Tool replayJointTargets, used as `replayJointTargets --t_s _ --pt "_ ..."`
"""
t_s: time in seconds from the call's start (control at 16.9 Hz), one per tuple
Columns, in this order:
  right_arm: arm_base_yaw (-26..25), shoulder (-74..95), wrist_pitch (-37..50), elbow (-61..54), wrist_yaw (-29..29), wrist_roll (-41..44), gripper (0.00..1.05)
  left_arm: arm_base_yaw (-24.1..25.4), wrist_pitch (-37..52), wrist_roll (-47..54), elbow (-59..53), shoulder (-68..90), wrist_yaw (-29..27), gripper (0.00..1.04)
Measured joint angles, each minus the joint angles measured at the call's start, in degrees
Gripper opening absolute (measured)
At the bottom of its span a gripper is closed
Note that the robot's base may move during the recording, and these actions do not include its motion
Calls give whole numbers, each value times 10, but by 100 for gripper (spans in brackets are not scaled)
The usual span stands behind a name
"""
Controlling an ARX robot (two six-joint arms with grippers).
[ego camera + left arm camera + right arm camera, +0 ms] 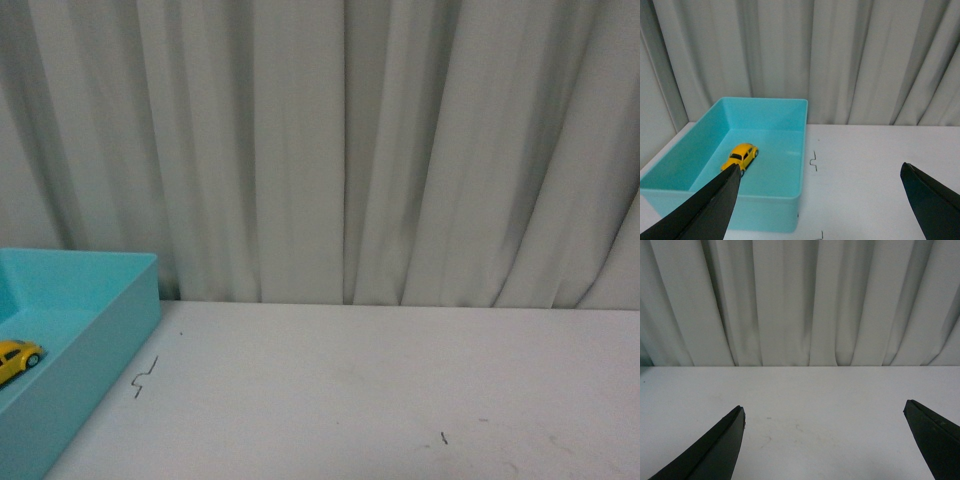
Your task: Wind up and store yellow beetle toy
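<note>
Nearly all seems done: on the white table [380,390] the turquoise bin [790,150] already holds the yellow beetle toy [741,156] on its floor, while my left gripper [820,200] and right gripper [825,440] hang wide open, empty.

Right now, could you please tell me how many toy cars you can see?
1: the yellow beetle toy sits on the floor of the turquoise bin at the table's left side. None shows on the white table; part of the bin lies out of frame.
</note>
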State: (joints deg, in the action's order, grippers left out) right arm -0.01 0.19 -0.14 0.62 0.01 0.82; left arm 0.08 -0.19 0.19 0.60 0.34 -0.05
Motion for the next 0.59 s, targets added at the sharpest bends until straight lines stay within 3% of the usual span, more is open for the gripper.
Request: replayJointTargets --t_s 0.59 --pt "0 0 0 0 0 0 98 0 0 0 0 0 0 98"
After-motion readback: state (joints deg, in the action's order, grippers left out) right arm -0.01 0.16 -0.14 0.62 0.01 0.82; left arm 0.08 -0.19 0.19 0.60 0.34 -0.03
